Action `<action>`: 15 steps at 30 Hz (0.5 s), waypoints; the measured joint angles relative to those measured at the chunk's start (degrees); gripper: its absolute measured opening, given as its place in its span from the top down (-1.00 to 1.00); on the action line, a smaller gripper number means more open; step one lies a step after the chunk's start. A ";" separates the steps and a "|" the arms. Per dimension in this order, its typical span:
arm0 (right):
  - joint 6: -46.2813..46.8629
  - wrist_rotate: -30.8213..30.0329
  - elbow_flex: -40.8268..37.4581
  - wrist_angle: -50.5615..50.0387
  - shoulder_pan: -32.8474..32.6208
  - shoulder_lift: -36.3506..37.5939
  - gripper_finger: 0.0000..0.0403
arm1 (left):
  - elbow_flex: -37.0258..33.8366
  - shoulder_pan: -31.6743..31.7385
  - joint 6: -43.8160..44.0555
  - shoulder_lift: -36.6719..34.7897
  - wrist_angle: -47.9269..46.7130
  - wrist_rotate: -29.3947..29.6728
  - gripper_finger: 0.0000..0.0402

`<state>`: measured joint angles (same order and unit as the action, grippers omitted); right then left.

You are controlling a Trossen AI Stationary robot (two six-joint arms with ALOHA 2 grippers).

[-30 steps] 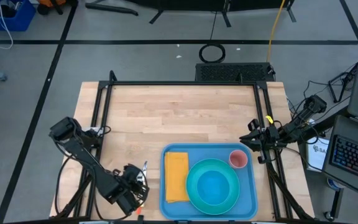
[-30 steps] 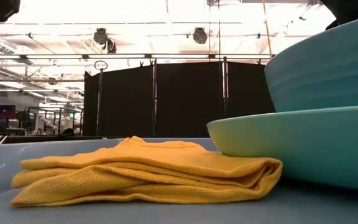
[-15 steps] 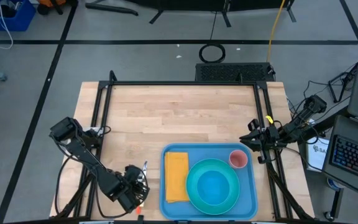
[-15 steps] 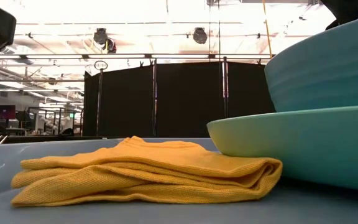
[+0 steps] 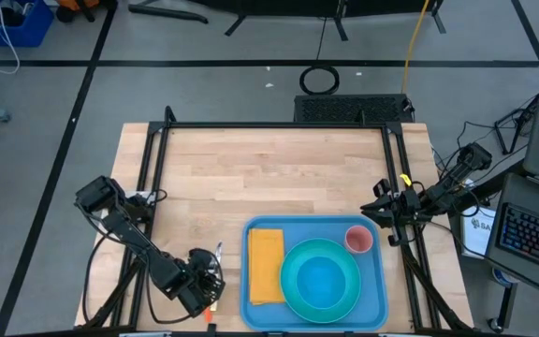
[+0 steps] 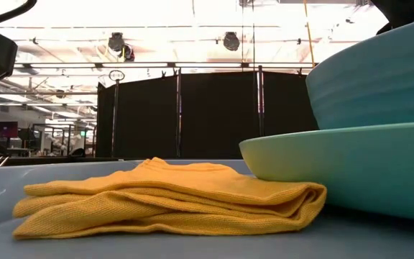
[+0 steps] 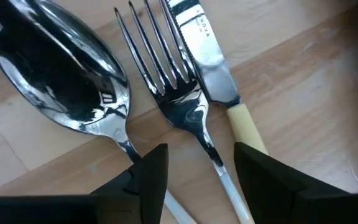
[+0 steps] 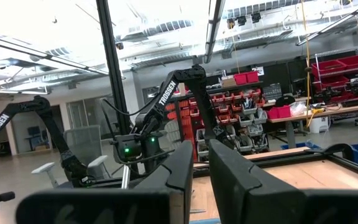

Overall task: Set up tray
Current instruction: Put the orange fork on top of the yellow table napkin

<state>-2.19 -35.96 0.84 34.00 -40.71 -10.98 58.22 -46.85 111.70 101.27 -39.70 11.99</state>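
Note:
Beside the light-blue tray (image 5: 379, 285), a spoon (image 7: 61, 68), a fork (image 7: 166, 81) and a cream-handled knife (image 7: 219, 81) lie flat on the wooden table. My left gripper (image 7: 197, 171) points down over them, open. Its fingers stand on either side of the fork's handle (image 7: 211, 149), just behind the tines. In the high view it is left of the tray (image 5: 202, 285). The tray holds a folded yellow napkin (image 5: 266, 265), a turquoise plate (image 5: 291, 292) with a bowl (image 5: 321, 281) and a pink cup (image 5: 357, 240). My right gripper (image 8: 201, 168) waits, shut, at the table's right edge (image 5: 386, 206).
A black frame rail (image 5: 152, 187) runs along the table's left side and another (image 5: 396, 168) along its right. Bare wood (image 5: 269, 178) fills the far half of the table. A keyboard (image 5: 536, 239) and cables lie off the right edge.
My left gripper has sunk toward the cutlery and tipped a little steeper; in the low view its dark arm now shows lower at the upper left. Its fingers stay open. Nothing on the tray or table has moved.

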 joint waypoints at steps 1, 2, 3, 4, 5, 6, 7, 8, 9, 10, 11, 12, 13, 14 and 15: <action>0.00 0.02 0.00 0.02 -0.02 -0.02 0.79 | 0.00 0.00 -0.11 0.00 0.09 0.02 0.06; 0.01 0.02 0.02 0.01 -0.01 0.00 0.79 | 0.00 0.00 -0.11 0.00 0.18 0.01 0.06; 0.02 0.02 0.02 0.00 -0.02 0.00 0.79 | 0.00 0.00 -0.11 0.00 0.18 0.00 0.06; 0.02 0.02 0.02 0.00 -0.02 0.00 0.79 | 0.00 0.00 -0.13 0.00 0.18 0.02 0.06; 0.02 0.00 0.01 0.00 -0.01 -0.01 0.79 | 0.00 0.00 -0.14 0.00 0.17 0.04 0.06; 0.00 0.01 0.01 0.00 -0.01 0.00 0.79 | 0.00 0.00 -0.14 0.00 0.18 0.02 0.06; 0.00 0.02 0.02 0.02 -0.02 -0.02 0.79 | 0.00 0.00 -0.15 0.00 0.17 0.00 0.06; 0.02 0.02 0.01 0.01 -0.01 -0.01 0.79 | 0.00 0.00 -0.18 0.00 0.17 -0.01 0.06; 0.00 0.01 0.01 0.00 -0.02 -0.01 0.79 | 0.00 0.00 -0.33 0.00 0.17 0.00 0.06; 0.00 0.01 0.02 0.00 -0.02 -0.01 0.79 | 0.00 0.00 -0.40 -0.01 0.17 0.00 0.06; 0.02 0.02 0.02 0.00 -0.01 0.00 0.79 | 0.00 0.00 -0.42 0.00 0.17 0.02 0.06; 0.02 0.00 0.02 0.00 0.00 0.00 0.79 | 0.00 0.00 -0.42 0.00 0.17 0.02 0.06; 0.01 0.02 0.02 0.00 -0.02 -0.01 0.79 | 0.00 0.00 -0.45 0.00 0.17 0.02 0.06; 0.00 0.00 0.00 0.01 -0.02 -0.01 0.79 | 0.00 0.00 -0.58 0.00 0.15 0.02 0.06; 0.00 0.02 0.00 0.00 -0.01 0.00 0.79 | 0.00 0.00 -0.65 0.00 0.15 0.02 0.06</action>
<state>-2.19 -35.94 0.85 34.00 -40.72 -10.98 58.22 -46.85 111.06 101.27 -39.55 12.01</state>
